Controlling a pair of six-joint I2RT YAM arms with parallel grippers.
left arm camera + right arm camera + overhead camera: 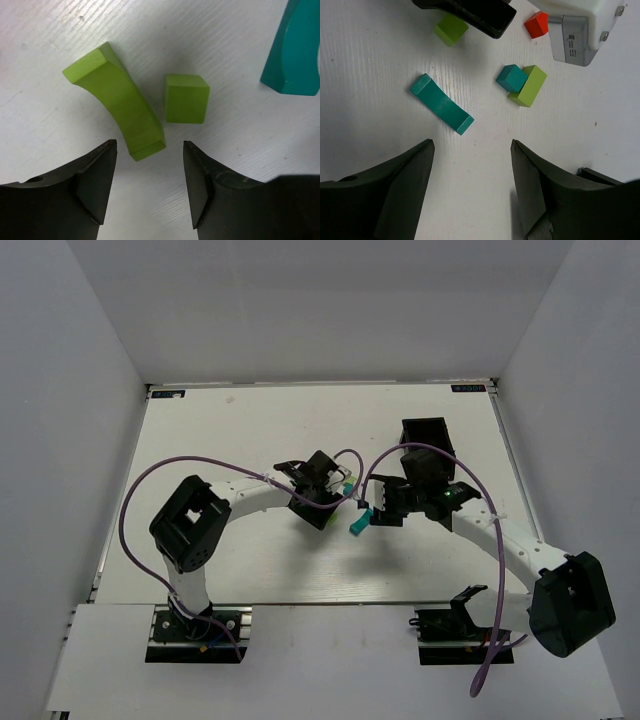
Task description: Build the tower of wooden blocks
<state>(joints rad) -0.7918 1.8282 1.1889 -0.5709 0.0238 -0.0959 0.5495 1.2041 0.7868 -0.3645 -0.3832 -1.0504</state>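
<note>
No stack stands; the blocks lie loose on the white table. My left gripper [150, 185] is open and empty, low over a lime-green curved bar [117, 100] whose near end lies just ahead of its fingertips. A lime-green cube [186, 98] sits right of that bar. My right gripper [472, 190] is open and empty, above a teal curved bar [441, 104], which also shows in the top view [357, 526]. A teal cube [511, 78] touches a lime-green flat bar [528, 86]. A red cube [536, 24] lies further off. No orange block shows.
A black rectangular bin [425, 435] stands behind the right arm's wrist. The two wrists are close together at mid-table; the left gripper's black finger [475, 12] and white body [575, 25] reach into the right wrist view. White walls enclose the table.
</note>
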